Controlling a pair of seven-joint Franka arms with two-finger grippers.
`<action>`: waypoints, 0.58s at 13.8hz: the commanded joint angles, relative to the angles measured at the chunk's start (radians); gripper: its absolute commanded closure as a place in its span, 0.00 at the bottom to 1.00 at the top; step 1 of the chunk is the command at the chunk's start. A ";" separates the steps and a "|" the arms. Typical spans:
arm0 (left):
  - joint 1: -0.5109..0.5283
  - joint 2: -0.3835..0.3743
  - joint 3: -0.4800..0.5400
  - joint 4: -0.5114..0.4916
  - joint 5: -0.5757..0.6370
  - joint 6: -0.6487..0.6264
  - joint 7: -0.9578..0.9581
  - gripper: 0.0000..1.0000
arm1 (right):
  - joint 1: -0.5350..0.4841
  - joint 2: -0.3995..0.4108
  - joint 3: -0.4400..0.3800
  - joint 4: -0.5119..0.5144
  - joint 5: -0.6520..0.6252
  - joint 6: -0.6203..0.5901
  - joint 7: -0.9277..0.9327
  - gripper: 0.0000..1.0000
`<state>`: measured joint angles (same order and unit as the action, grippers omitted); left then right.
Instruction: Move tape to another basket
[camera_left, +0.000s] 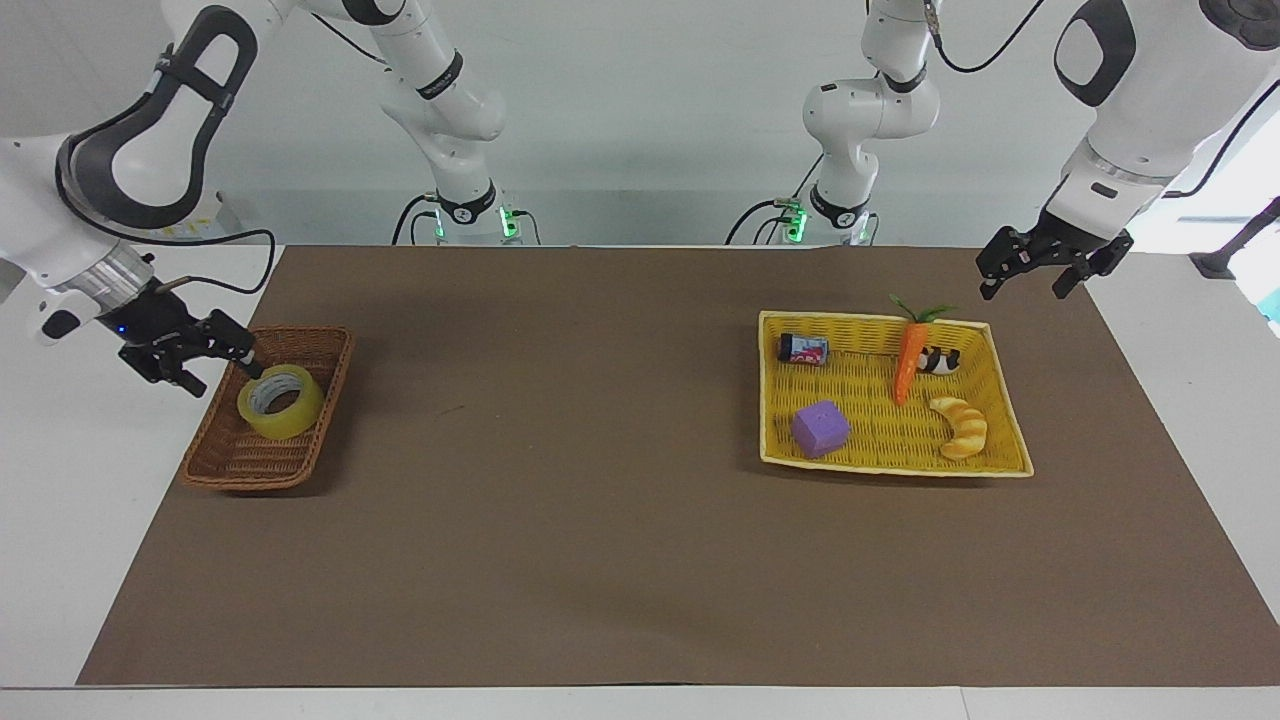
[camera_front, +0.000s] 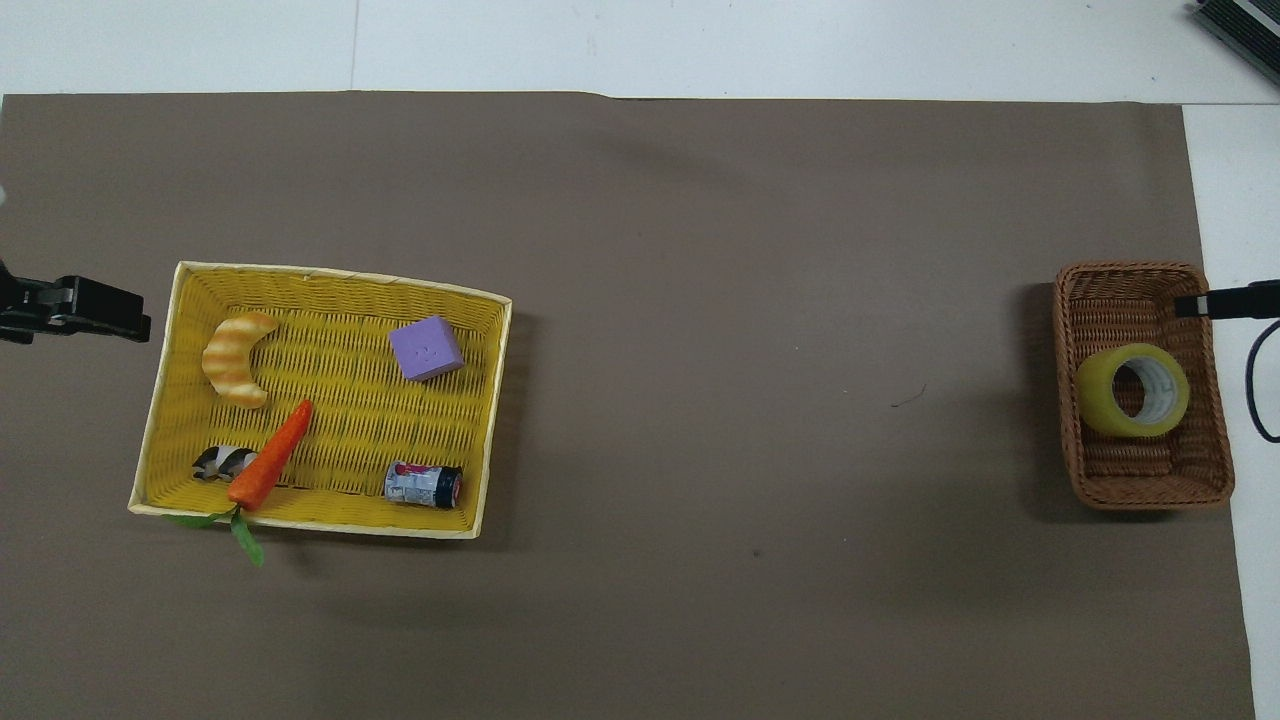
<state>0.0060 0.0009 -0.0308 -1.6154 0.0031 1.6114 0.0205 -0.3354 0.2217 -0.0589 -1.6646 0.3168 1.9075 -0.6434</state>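
The yellow tape (camera_left: 280, 402) lies tilted inside the dark brown wicker basket (camera_left: 250, 470) at the right arm's end of the table. It also shows in the overhead view (camera_front: 1132, 390), in the basket (camera_front: 1130, 270). My right gripper (camera_left: 215, 368) is open and empty over the basket's outer rim, just clear of the tape. One of its fingers (camera_front: 1225, 300) shows in the overhead view. My left gripper (camera_left: 1022, 287) is open and empty, in the air beside the yellow tray; it also shows in the overhead view (camera_front: 100, 308).
The flat yellow woven tray (camera_left: 890, 465) at the left arm's end holds a purple cube (camera_left: 820, 428), a carrot (camera_left: 910, 360), a croissant (camera_left: 962, 425), a small can (camera_left: 803, 349) and a small black-and-white thing (camera_left: 938, 360). Brown mat (camera_left: 600, 450) lies between tray and basket.
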 joint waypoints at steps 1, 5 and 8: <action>-0.020 -0.005 0.017 0.008 0.018 -0.007 0.007 0.00 | 0.068 -0.016 -0.002 0.049 -0.108 0.002 0.101 0.00; -0.020 -0.005 0.017 0.008 0.018 -0.007 0.007 0.00 | 0.185 -0.100 0.002 0.040 -0.220 -0.016 0.387 0.00; -0.020 -0.006 0.017 0.008 0.018 -0.007 0.007 0.00 | 0.288 -0.140 0.002 0.039 -0.287 -0.053 0.545 0.00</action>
<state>0.0057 0.0009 -0.0306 -1.6154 0.0032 1.6114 0.0205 -0.0966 0.1157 -0.0549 -1.6099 0.0804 1.8810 -0.1961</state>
